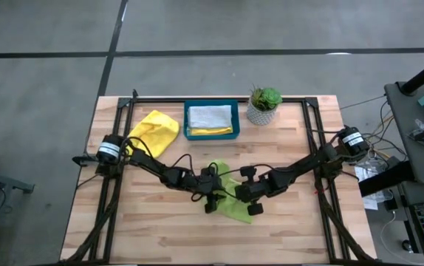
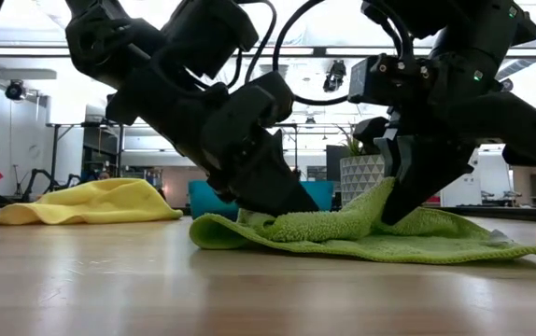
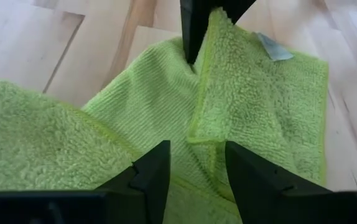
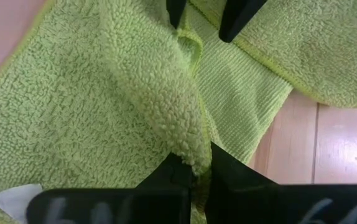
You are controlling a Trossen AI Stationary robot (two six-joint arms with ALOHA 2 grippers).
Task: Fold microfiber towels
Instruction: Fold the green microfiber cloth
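A lime green microfiber towel (image 1: pixel 230 203) lies partly folded over at the table's middle, most of it flat on the wood. My right gripper (image 4: pixel 200 171) is shut on a raised ridge of it. My left gripper (image 3: pixel 197 171) is open. It comes in from the table's left, and its fingers stand astride the hem of the turned-over flap (image 3: pixel 204 134). The two grippers face each other closely across the towel. A crumpled yellow towel (image 1: pixel 155 131) lies at the far left. Folded towels rest in the teal tray (image 1: pixel 188 120). My left gripper slants down from the table's left, its open fingertips (image 2: pixel 273 207) down at the towel's surface on either side of the flap's hem. Whether they press on the cloth I cannot tell. My right gripper pinches a bunched ridge of the green towel (image 4: pixel 188 149) between its two fingers, slanting down from the table's right. The cloth rises to the fingers (image 2: pixel 380 191) like a small tent. The rest of the towel lies on the table.
A potted plant (image 1: pixel 264 106) stands at the far edge, right of the teal tray. Bare wood lies along the near edge and at both sides of the green towel. Black frame rails (image 1: pixel 323 148) run along the table's sides.
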